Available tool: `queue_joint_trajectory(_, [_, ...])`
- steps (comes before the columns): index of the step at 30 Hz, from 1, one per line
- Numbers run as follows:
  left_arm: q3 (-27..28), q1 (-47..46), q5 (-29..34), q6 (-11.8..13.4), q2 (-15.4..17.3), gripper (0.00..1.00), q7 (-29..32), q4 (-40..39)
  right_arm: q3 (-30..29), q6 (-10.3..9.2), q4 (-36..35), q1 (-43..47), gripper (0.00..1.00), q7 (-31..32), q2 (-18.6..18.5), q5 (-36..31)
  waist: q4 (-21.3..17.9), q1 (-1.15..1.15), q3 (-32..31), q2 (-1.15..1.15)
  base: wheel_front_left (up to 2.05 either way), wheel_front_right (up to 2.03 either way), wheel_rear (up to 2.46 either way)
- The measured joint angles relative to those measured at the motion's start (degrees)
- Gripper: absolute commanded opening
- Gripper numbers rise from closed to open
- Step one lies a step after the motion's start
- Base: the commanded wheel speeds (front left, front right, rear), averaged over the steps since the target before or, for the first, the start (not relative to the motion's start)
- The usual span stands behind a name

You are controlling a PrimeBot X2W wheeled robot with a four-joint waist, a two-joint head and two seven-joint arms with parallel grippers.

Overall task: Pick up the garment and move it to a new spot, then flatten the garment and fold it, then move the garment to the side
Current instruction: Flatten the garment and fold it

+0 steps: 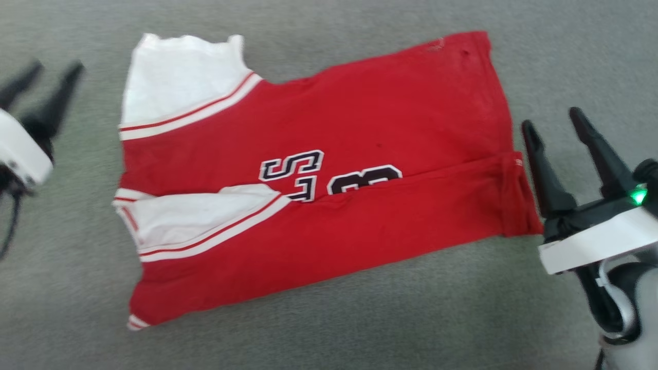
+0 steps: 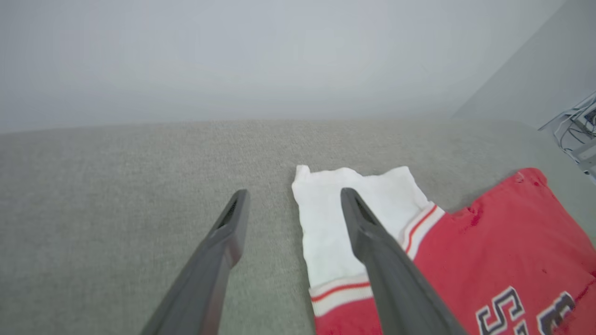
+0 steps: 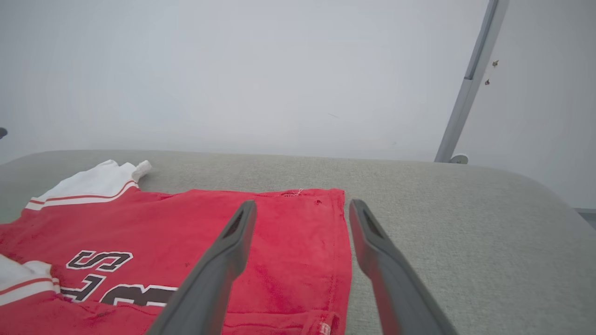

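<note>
Wide open at the left claw (image 1: 56,67), with nothing between the fingers. Hovering over the bare grey cloth-covered desk (image 1: 329,334), near the sleeve end of the garment (image 1: 334,154) but apart from it. Same at the right claw (image 1: 551,119): spread to the full, empty, standing just beside the hem end. Not touching the cloth there.

On progress, as a judgement: spread out flat near the middle of the desk, so pick-up, move and flattening look done. Partway through the folding, it seems. Near long edge turned up over the body along a straight crease that cuts across the lower half of the black-and-white lettering. Near white sleeve tucked in on top. Left to do, by the look of it: bringing in the far side with its spread sleeve, folding across, then shifting to the side.

As for looks: bright red body, white short sleeves with red-and-white striped trim, and a bit of the same stripe at the near left corner. Lying sideways, sleeves toward the robot's left, hem toward its right. Soft and slightly rumpled along the crease.
</note>
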Motion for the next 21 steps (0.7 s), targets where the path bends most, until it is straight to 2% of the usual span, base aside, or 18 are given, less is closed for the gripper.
queue_joint_trajectory(4, [0.6, -6.9, 1.9, 0.5, -2.3, 1.0, 2.0, 7.6, 1.4, 0.0, 2.5, -1.1, 1.0, -5.7, 1.9, -1.1, -3.0, 0.0, 1.5, 0.0, 0.0, 0.0, 0.0])
queue_joint_trajectory(8, [-1.6, -14.1, 2.1, -1.5, -4.4, 1.0, 12.9, 16.4, 2.8, 0.0, 3.4, -1.4, 1.0, -7.4, 3.0, -1.6, -6.5, 0.0, 3.6, 0.0, 0.0, 0.0, 0.0])
queue_joint_trajectory(14, [-5.1, -21.1, 0.7, -2.3, -7.1, 1.0, 31.4, 23.4, 4.3, 0.0, 2.4, -1.7, 1.0, -7.1, 3.3, -0.6, -8.8, 0.0, 6.1, 0.0, 0.0, 0.0, 0.0])
queue_joint_trajectory(19, [-6.4, -26.6, -0.7, -2.0, -9.2, 1.0, 40.7, 26.3, 4.8, 0.0, 1.3, -2.1, 1.0, -5.6, 3.2, -0.5, -9.3, 0.0, 7.8, 0.0, 0.0, 0.0, 0.0])
queue_joint_trajectory(20, [-6.7, -27.4, -0.5, -2.1, -9.3, 0.65, 42.3, 26.5, 5.0, 0.0, 1.0, -2.2, 1.0, -5.2, 3.2, -0.4, -9.2, 0.0, 8.0, 0.0, 0.0, 0.0, 0.0])
queue_joint_trajectory(21, [-7.1, -28.0, -0.5, -2.5, -9.4, 0.37, 43.7, 26.6, 5.3, 0.0, 0.9, -2.5, 1.0, -4.6, 2.9, -0.4, -9.1, 0.0, 8.2, 0.0, 0.0, 0.0, 0.0])
